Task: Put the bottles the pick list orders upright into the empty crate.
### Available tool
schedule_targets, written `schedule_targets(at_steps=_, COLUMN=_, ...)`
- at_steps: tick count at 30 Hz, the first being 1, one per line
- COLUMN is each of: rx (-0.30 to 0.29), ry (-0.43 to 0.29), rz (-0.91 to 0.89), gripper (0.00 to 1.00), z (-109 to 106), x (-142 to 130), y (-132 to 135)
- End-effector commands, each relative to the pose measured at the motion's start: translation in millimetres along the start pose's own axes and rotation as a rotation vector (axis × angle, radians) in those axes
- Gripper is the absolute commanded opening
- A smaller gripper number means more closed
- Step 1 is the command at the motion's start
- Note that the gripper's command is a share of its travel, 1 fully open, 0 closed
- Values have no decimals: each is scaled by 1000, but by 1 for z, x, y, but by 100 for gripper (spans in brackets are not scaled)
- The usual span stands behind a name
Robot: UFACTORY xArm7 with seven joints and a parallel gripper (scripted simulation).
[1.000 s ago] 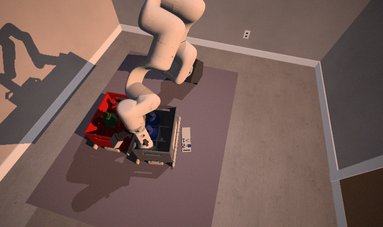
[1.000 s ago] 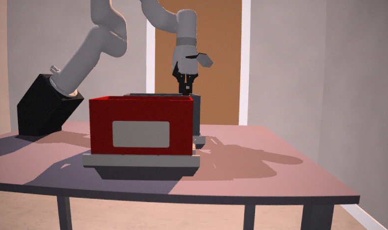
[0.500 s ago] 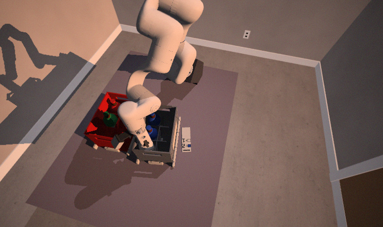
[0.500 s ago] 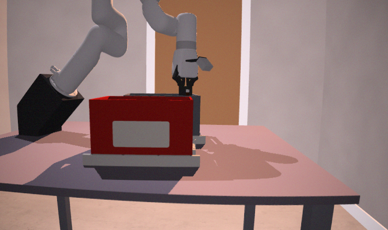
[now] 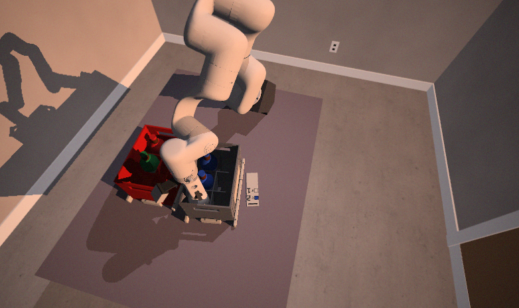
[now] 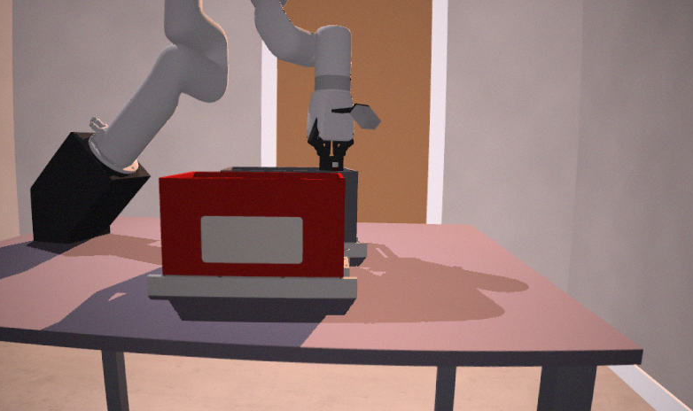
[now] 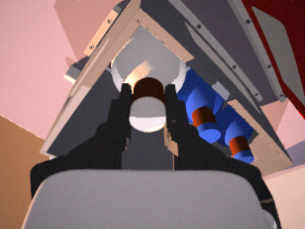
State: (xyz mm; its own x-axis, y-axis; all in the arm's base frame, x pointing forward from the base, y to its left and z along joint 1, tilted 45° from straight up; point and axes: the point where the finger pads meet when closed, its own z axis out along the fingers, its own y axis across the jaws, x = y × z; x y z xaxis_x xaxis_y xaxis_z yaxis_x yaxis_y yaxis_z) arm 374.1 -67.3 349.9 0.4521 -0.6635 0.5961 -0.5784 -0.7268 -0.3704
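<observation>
your gripper [image 7: 151, 108] is clamped on the neck of a white-label bottle [image 7: 147, 60] that sits low inside the grey crate [image 5: 236, 168], next to two blue-label bottles [image 5: 208, 162]. the red crate [image 6: 252, 224] stands alongside on the worktop [image 6: 492, 316].

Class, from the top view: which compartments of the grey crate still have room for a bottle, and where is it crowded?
Free: the compartments of the grey crate along its wall beside the paper pick list. Crowded: the column beside the red crate, where two blue-labelled bottles stand and the gripper grips a white brown-necked bottle.
</observation>
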Motion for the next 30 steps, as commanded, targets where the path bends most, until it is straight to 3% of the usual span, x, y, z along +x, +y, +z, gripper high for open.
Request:
schedule_targets(at_steps=1, rx=2, ry=3, rz=0, gripper=0, z=1, x=1, y=-1)
schedule_targets(at_steps=30, rx=2, ry=3, rz=0, gripper=0, z=14, x=1, y=-1)
